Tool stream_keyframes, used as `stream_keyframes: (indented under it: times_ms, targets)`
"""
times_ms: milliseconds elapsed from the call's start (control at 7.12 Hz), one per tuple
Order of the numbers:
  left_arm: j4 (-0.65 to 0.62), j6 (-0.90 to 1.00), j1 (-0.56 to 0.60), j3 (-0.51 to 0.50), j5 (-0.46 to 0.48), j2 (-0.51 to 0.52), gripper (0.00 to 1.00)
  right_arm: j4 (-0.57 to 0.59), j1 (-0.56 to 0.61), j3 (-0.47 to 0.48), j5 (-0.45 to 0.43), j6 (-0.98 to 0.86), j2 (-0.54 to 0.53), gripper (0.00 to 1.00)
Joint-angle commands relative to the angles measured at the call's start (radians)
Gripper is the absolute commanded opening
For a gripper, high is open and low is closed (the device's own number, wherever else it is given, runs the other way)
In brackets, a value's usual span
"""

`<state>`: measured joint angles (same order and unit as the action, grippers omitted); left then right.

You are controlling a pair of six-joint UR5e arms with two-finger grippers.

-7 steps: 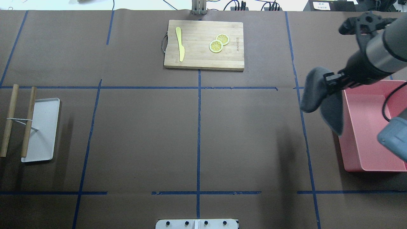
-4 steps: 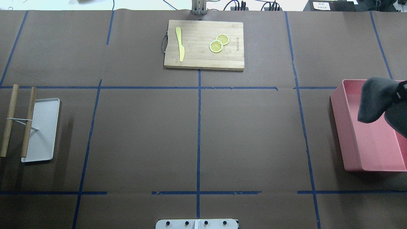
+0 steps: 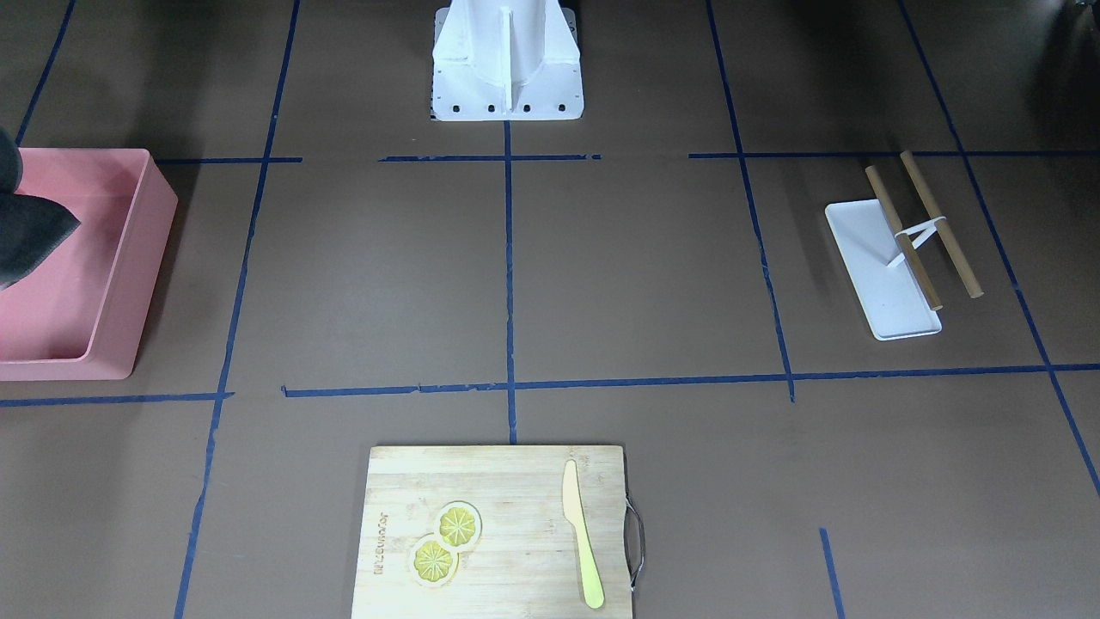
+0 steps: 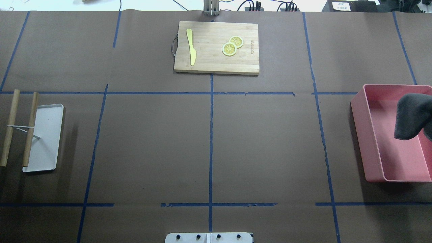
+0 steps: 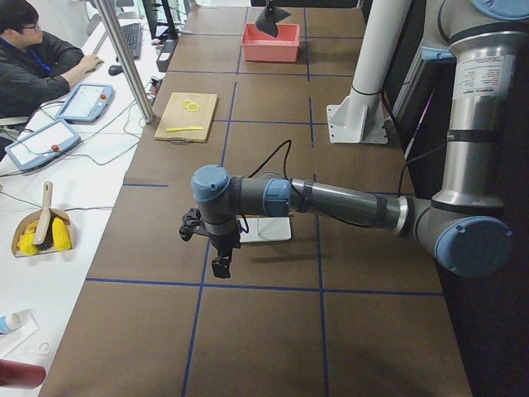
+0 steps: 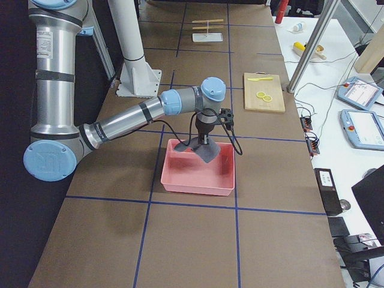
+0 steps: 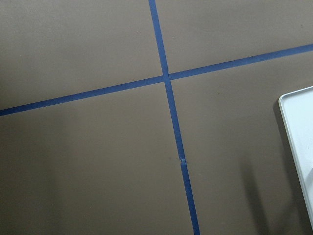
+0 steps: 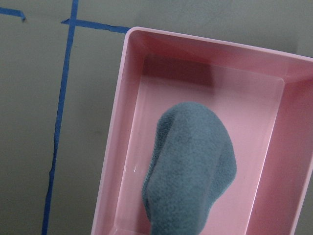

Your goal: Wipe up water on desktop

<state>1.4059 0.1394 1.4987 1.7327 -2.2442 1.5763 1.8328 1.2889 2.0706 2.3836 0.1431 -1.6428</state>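
Right tool (image 6: 205, 141) hangs over the pink bin (image 4: 369, 141), grey cloth (image 4: 411, 114) dangling from it; its jaws are nearly closed. Beside the bin, the counter (image 4: 263, 141) shows no water, so wiping seems done; only releasing the cloth remains.

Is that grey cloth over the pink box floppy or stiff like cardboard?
Probably floppy: the grey cloth droops in soft folds above the pink box. Its surface looks fuzzy in the right wrist view, so it is likely grippy, not slippery.
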Motion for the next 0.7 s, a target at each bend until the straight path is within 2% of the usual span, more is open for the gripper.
stream_keyframes:
  times_ms: [0,562]
  targets:
    - [0.001,0.000,0.000,0.001,0.000,0.001,1.00,0.000,0.001,-0.007,-0.001,0.000,-0.002,1.00]
    - [0.001,0.003,0.000,0.002,0.000,0.004,1.00,-0.001,0.036,-0.030,0.000,-0.031,0.006,1.00]
